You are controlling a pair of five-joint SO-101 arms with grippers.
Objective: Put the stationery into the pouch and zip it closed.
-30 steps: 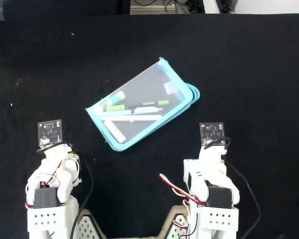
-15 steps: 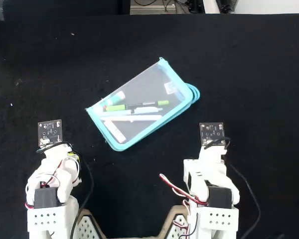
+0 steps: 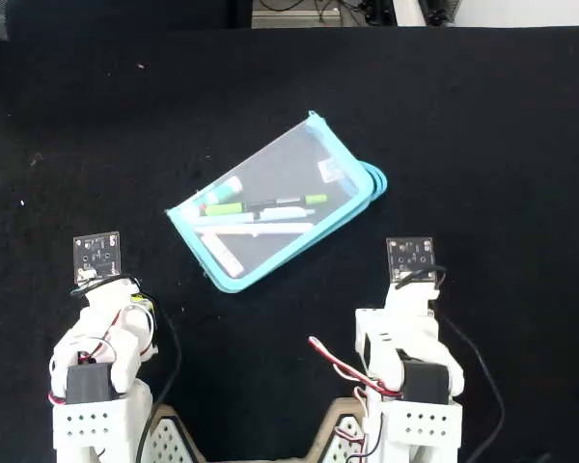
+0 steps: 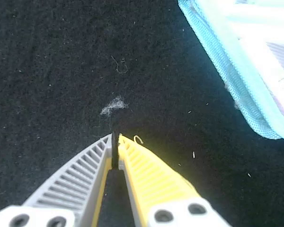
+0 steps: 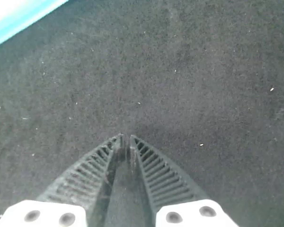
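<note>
Stationery (image 3: 261, 214) is inside the pouch (image 3: 299, 169), where you can see it through the clear face: a green marker (image 3: 224, 208) towards the left end, with several slim pens and pale sticks lying lengthwise beside it. The pouch is clear with a turquoise border and lies flat near the middle of the black table (image 3: 502, 135). It is tilted, so its left end sits nearer to you and its right end runs up towards the far side. At the right end the turquoise border looks doubled, and you cannot tell from above whether the zip is fully drawn. Your left arm (image 3: 101, 338) is folded back at the near left edge and your right arm (image 3: 410, 352) at the near right edge, both well apart from the pouch. The left gripper (image 4: 115, 139) has one grey finger and one yellow finger, pressed together at the tips with nothing between them. It hangs over bare cloth just near a small tuft of lint (image 4: 113, 105), with the pouch's turquoise border off to one side. The right gripper (image 5: 125, 139) has dark fingers that are likewise clenched tip to tip on nothing, over bare table, and a sliver of the pouch's border shows in the corner of its view.
</note>
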